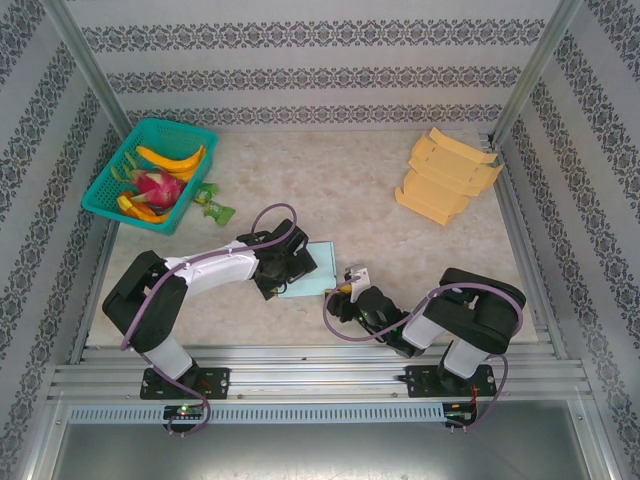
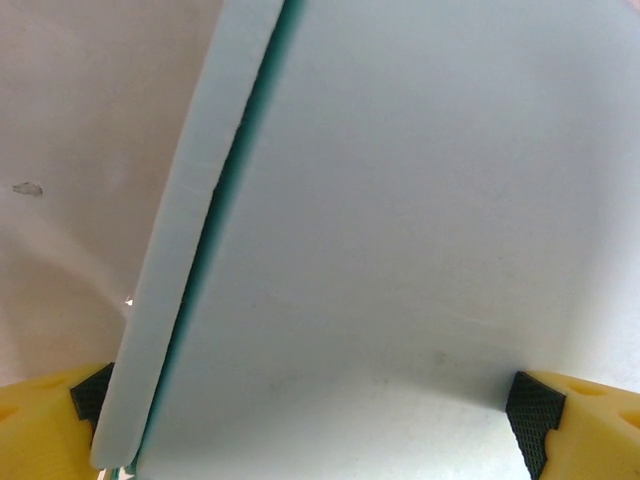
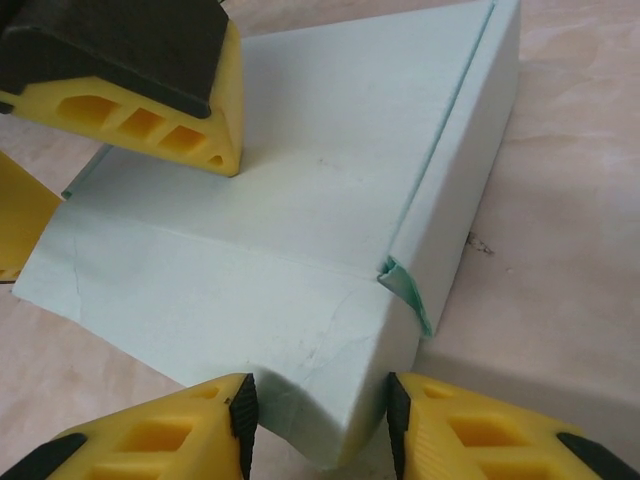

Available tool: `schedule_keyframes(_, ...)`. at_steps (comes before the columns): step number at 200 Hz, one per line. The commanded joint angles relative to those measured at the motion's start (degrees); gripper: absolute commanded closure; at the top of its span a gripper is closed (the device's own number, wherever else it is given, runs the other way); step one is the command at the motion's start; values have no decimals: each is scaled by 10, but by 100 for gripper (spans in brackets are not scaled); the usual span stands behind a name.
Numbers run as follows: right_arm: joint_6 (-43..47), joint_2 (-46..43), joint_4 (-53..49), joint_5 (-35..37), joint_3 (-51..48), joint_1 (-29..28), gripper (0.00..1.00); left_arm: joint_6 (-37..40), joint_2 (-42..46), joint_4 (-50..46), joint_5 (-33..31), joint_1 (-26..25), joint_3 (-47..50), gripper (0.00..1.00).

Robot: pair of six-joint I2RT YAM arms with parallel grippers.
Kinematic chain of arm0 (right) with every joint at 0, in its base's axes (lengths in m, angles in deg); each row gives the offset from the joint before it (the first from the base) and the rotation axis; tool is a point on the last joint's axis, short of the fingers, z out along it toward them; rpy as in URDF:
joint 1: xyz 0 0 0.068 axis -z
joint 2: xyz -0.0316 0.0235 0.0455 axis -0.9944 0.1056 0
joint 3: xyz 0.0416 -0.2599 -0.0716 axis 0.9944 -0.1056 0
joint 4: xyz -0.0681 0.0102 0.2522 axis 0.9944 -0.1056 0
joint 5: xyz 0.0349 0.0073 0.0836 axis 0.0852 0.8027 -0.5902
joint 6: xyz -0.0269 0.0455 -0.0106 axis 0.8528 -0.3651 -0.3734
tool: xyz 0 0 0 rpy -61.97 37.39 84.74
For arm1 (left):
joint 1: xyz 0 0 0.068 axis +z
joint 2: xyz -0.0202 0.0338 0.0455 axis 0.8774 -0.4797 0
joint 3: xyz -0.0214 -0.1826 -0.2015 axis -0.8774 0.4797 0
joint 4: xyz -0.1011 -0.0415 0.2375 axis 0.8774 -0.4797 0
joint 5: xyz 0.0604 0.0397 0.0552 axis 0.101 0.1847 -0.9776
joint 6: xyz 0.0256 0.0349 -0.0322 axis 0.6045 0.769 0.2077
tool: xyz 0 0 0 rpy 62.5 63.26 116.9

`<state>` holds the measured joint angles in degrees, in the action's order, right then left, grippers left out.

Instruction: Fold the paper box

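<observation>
I see the pale green paper box [image 1: 312, 275] on the table [image 1: 420, 250], close in front of both arms. My left gripper [image 2: 312, 410] is spread wide across it, not clenched. My right gripper [image 3: 318, 420] brackets one corner; whether it is grasping or released I cannot tell.

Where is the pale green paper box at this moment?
Top view: the paper box lies at centre near the table's front edge, between the left gripper and the right gripper, whose fingers flank one corner.
</observation>
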<state>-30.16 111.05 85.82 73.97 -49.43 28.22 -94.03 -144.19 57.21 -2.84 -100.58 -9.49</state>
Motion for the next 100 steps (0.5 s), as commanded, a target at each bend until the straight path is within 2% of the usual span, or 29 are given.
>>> schedule_keyframes(1, 5, 1, -3, 7, 6, -1, 59, 15, -17, -84, -26, 7, 16, 0)
schedule_keyframes(72, 8, -43, -45, 2, 10, 6, 57, 20, -22, -101, -38, 8, 6, 0)
schedule_keyframes(100, 7, -43, -46, -8, 10, 10, 60, 16, -24, -97, -38, 8, 10, 0)
